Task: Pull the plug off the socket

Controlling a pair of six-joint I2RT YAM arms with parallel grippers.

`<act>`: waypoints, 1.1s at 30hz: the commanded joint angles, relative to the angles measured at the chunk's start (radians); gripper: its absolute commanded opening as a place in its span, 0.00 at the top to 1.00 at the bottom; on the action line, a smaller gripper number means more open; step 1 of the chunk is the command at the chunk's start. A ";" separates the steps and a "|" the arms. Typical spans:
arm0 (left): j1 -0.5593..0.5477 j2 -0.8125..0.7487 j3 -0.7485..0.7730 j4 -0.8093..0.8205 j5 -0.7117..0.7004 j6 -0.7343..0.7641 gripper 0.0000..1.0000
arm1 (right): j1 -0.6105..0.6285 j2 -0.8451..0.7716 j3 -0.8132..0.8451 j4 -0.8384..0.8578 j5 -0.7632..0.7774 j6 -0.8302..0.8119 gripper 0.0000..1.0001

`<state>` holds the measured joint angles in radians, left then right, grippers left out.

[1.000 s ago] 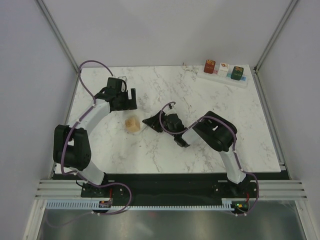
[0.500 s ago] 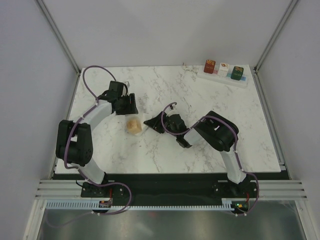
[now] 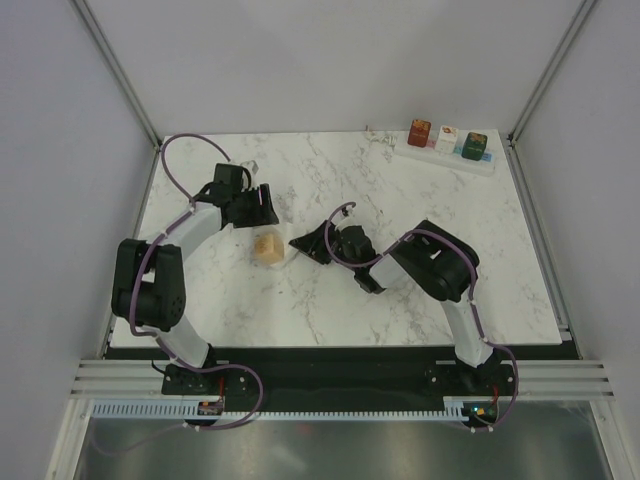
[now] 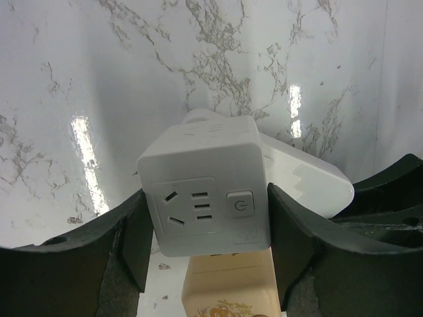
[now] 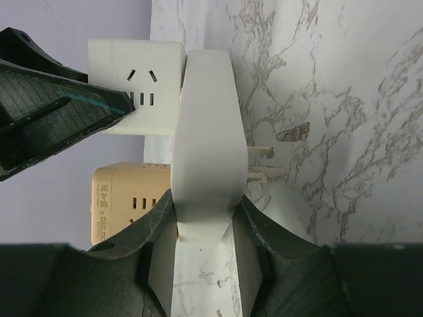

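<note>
A long, narrow white socket [image 5: 205,132] lies on edge on the marble, and my right gripper [image 5: 205,211] is shut on its near end. Two cube plugs sit on one of its faces: a white cube plug [image 4: 205,198] with outlets and a power button, and a beige cube plug [image 3: 266,247]. Metal prongs [image 5: 261,162] stick out of its other face. My left gripper [image 4: 208,238] has its pads against both sides of the white cube. From above, the left gripper [image 3: 262,208] is just behind the beige cube and the right gripper [image 3: 305,243] just right of it.
A second white power strip [image 3: 492,166] lies at the back right corner and carries a red cube [image 3: 419,132], a white cube [image 3: 446,138] and a green cube [image 3: 475,146]. Slanted metal frame posts stand at both back corners.
My left gripper has moved right and nearer, onto the white cube, and its jaws have narrowed around it. The right gripper has held its grip and hardly moved.
</note>
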<state>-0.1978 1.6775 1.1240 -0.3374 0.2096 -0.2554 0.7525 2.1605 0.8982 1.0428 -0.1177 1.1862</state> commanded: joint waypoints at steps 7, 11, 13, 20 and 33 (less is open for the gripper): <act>-0.067 -0.108 -0.049 -0.006 0.017 0.024 0.98 | -0.005 -0.027 0.058 -0.345 0.199 -0.053 1.00; -0.100 -0.186 -0.064 0.001 -0.133 0.042 0.98 | -0.004 -0.073 0.035 -0.432 0.273 -0.053 1.00; -0.086 -0.199 -0.101 0.082 0.007 0.045 0.98 | -0.015 -0.070 0.021 -0.400 0.247 -0.025 1.00; -0.035 -0.141 -0.158 0.247 0.470 -0.018 0.98 | -0.090 0.001 -0.059 -0.121 0.060 0.098 1.00; -0.183 -0.186 -0.099 0.053 0.057 0.153 0.98 | -0.145 -0.019 -0.071 -0.182 0.036 0.075 1.00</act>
<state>-0.3698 1.5486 1.0386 -0.2085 0.0700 -0.1459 0.6632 2.1262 0.8375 1.0069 -0.2661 1.2858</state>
